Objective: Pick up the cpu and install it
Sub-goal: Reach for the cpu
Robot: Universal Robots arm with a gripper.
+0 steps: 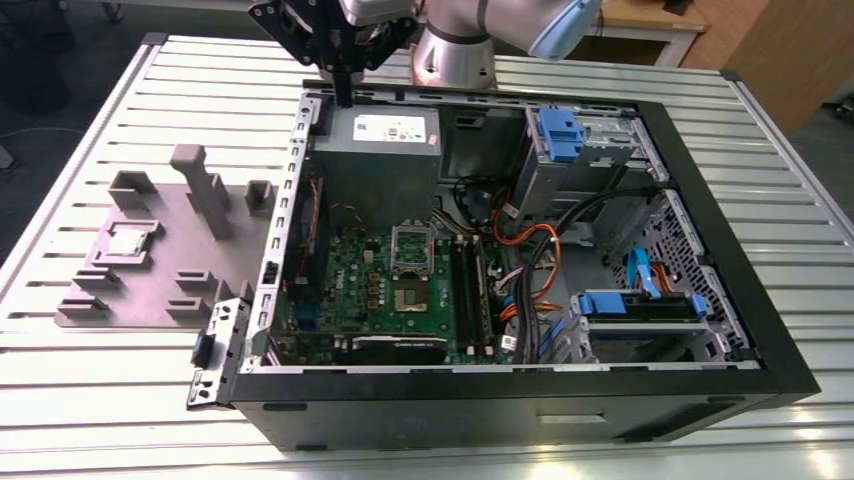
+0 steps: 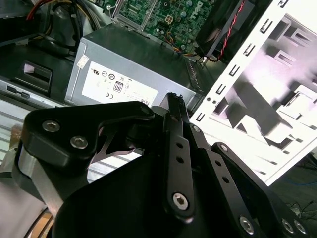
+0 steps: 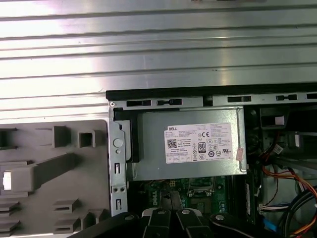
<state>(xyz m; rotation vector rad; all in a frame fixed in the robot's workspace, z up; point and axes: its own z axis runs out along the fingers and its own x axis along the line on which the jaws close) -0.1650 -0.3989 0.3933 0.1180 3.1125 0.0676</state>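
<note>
Cpu (image 1: 130, 243), a small silvery square, lies flat in a recess of a grey fixture plate (image 1: 160, 290). The plate sits near the slatted table's (image 1: 80, 400) edge on the exterior view's left, just outside the open computer case (image 1: 747, 330). In the first wrist view the cpu (image 3: 6, 180) shows as a bright square on the same plate. Nothing grips it.

Likely risks: the chip is thin and sits low among raised grey posts (image 1: 200, 195) on the plate. A descent slightly off centre could strike a post or knock the chip crooked. Jaws that are together cannot straddle it and would press on its top. A weak hold on its thin edges could drop it onto the green motherboard (image 1: 367, 290). A tilted seating could damage the socket (image 1: 414, 290).

Arm pose: the gripper (image 1: 344, 98) hangs above the case's far wall, beside the grey power supply (image 1: 380, 145). It points straight down and is well apart from the cpu. Its jaws are together and hold nothing. In the second wrist view the black fingers (image 2: 176, 144) lie side by side.
</note>
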